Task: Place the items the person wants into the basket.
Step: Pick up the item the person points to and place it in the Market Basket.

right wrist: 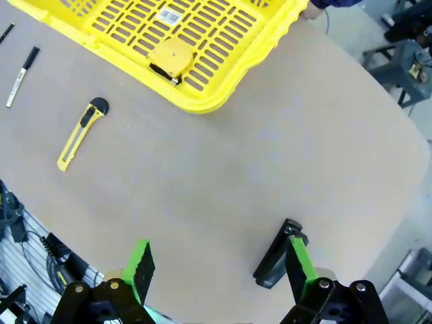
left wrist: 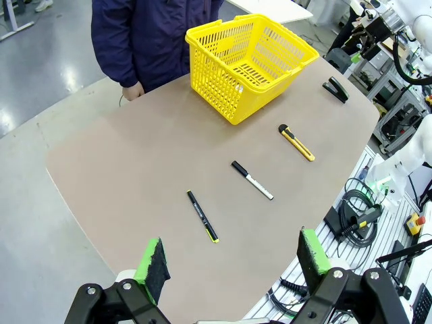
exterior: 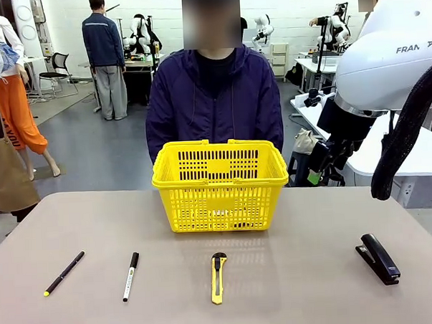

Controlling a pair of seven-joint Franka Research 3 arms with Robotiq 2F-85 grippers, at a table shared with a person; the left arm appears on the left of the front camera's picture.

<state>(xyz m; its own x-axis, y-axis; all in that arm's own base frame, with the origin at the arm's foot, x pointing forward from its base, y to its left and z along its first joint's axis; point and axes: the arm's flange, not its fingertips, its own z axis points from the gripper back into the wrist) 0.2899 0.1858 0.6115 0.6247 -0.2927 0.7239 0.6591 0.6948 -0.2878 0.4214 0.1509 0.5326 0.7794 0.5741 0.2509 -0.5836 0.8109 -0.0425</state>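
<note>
Yellow slotted basket (exterior: pixel 221 205) w/ tape measure (right wrist: pixel 170 54) inside; left gripper (left wrist: pixel 233 260) & right gripper (right wrist: pixel 219 263) wide open, empty.

Your left gripper (left wrist: pixel 233 260) and right gripper (right wrist: pixel 219 264) both hang high, the left tilted, the right pointing downward, jaws spread wide and empty, right arm (exterior: pixel 384 61) bent upward.

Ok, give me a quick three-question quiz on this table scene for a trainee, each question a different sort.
1. True or false: the yellow tape measure lies inside the yellow shopping basket.
2. In the front view, the black stapler lies at which part of the row of tools? A. the robot's left end B. the robot's right end C. the middle
3. How many tools lie on the table outside the basket?
Key: 1 true; 2 B; 3 four: yellow-tipped pen, black-capped marker, utility knife, stapler.
</note>
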